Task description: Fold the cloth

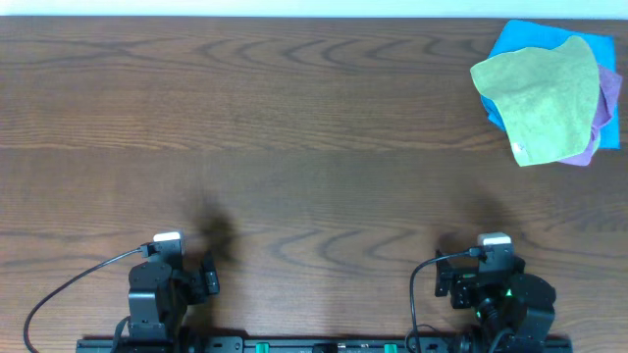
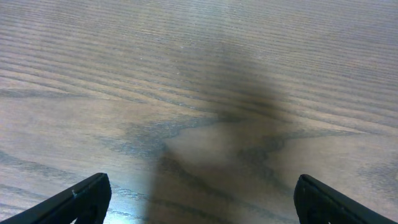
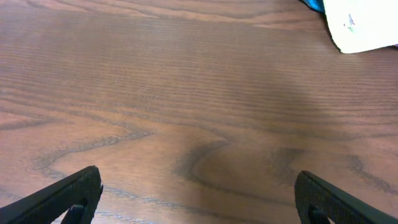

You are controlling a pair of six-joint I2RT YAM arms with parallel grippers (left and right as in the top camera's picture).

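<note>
The cloth point(image 1: 545, 93) is a yellow-green terry square with a small white tag at its near corner. It lies crumpled on top of a pile at the table's far right. In the right wrist view only its near corner shows, as the washed-out pale cloth point(image 3: 360, 25) at the top right. My left gripper point(image 1: 169, 250) point(image 2: 202, 199) sits at the near left edge, open over bare wood. At the near right, my right gripper point(image 1: 494, 250) point(image 3: 198, 193) is also open and holds nothing. It is well short of the pile.
Under the green cloth lie a blue cloth point(image 1: 520, 39) and a purple cloth point(image 1: 608, 98). The pile reaches close to the right edge of the dark wooden table point(image 1: 294, 118). Both arm bases stand along the near edge.
</note>
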